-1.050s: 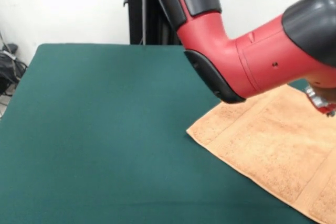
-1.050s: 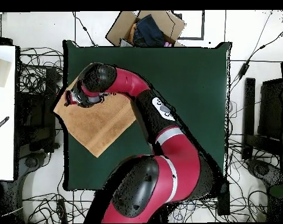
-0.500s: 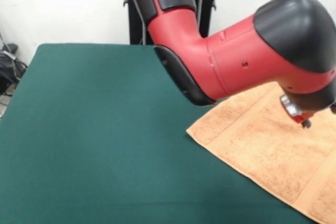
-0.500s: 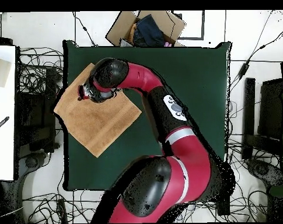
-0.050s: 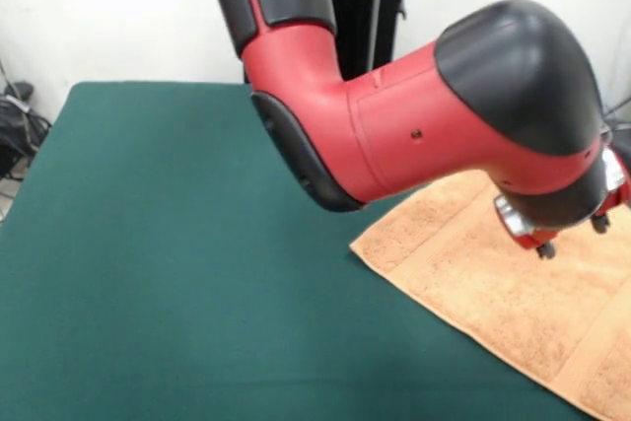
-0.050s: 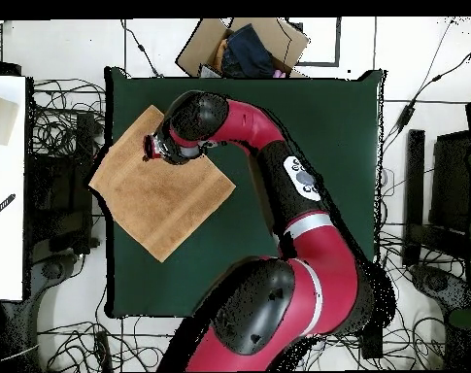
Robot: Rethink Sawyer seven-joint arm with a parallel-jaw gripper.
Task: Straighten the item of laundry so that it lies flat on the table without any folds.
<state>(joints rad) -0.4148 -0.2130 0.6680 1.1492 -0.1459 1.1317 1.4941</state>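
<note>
Towel (image 6: 159, 199) sits at the 9 o'clock side of the surface (image 6: 307, 126) in the overhead view, rotated like a diamond, with its 9 o'clock corner hanging past the surface edge. It looks spread out in a single layer, no obvious folds from above; in the front view the visible part also lies flat, woven band running along the near hem. My read: task is mostly done or close to it, remaining issue is the overhang, since "flat on the surface" likely wants the whole cloth supported. End effector (image 5: 567, 237) hovers above the towel near its 12 o'clock corner in the overhead view (image 6: 159, 148), apart from the cloth as far as the front view shows, nothing in it. It's open: the fingertips show spread apart in the front view. Arm (image 5: 394, 125) reaches diagonally across the surface, elbow over the middle, which puts the tool above the cloth's corner, a sensible spot for a pinch and drag toward centre. Risk if it does that: dragging terry on felt bunches it up. Cardboard box (image 6: 244, 47) off the 12 o'clock edge, cables on the floor around, not involved.
</note>
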